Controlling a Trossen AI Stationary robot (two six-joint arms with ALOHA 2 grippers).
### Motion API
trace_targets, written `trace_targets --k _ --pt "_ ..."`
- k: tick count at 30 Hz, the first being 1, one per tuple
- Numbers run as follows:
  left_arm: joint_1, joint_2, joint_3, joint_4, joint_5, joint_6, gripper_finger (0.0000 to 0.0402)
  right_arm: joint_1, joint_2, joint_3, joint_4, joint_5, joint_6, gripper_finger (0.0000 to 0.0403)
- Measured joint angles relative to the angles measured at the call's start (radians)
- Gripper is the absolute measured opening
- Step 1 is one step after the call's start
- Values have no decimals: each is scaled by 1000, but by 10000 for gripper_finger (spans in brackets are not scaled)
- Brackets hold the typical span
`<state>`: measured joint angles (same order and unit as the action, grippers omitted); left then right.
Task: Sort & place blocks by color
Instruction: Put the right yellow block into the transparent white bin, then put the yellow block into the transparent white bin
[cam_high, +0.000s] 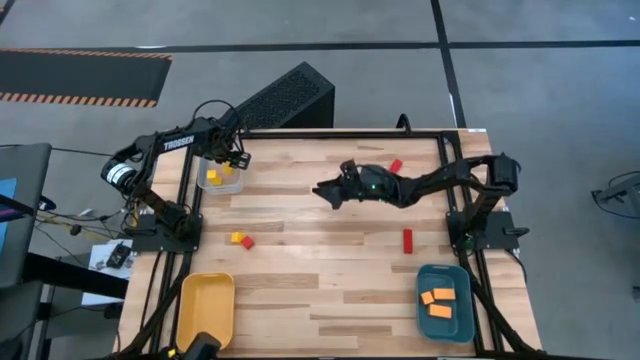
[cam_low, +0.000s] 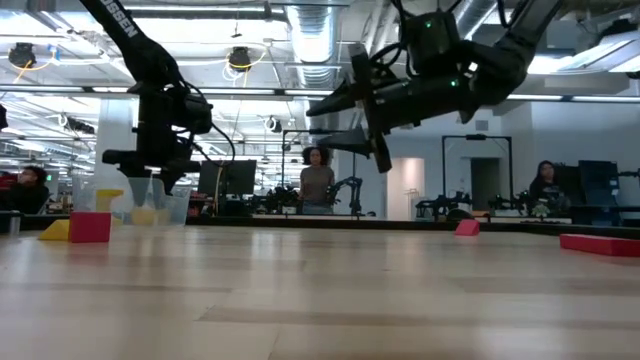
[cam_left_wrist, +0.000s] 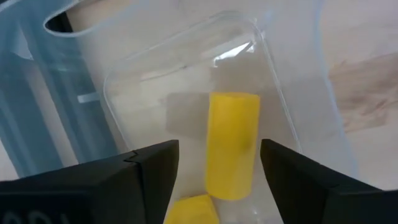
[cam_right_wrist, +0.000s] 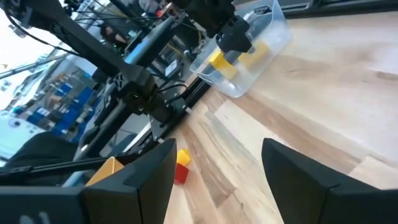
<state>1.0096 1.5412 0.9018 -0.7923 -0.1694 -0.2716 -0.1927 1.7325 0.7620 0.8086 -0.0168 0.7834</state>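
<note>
**Yellow blocks in the clear tray, left claw spread above them**

A yellow bar (cam_left_wrist: 232, 144) lies on the floor of the clear tray (cam_high: 218, 177), with a second yellow block (cam_left_wrist: 191, 209) just beside it. The left gripper (cam_left_wrist: 217, 168) hangs over them with its fingers spread apart and nothing between them. The tray is thin see-through plastic with rounded corners and stands at the table's far left.

On the bare wood nearer the middle, a small yellow cube (cam_high: 236, 238) and a red cube (cam_high: 247, 242) sit touching. A red bar (cam_high: 407, 240) lies on the right half, and another red block (cam_high: 396, 166) sits near the far edge. Three orange blocks (cam_high: 438, 303) lie in the teal tray (cam_high: 444, 322) at the near right corner; the yellow tray (cam_high: 207, 308) sits at the near left corner.

The right gripper (cam_high: 327, 190) hovers over the table's middle, well above the boards, fingers wide and holding nothing.

The table (cam_high: 330, 290) is pale wooden planks in a black frame. Beyond it the low view shows a workshop with ceiling ducts, monitors and a person (cam_low: 317, 180) standing far back.
</note>
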Motion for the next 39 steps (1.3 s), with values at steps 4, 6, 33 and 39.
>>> trace_targets --k 4,6,33,39 --pt "0 -14 17 -27 1 11 220 40 0 1 -5 80 2 260" --pt "-1 -38 30 -40 1 32 220 48 0 1 -9 117 7 260" --pt "-473 -650 57 268 492 226 176 162 -145 594 -1195 207 -386 209" --pt "-542 -652 57 269 536 230 169 225 -165 591 -1495 182 102 184"
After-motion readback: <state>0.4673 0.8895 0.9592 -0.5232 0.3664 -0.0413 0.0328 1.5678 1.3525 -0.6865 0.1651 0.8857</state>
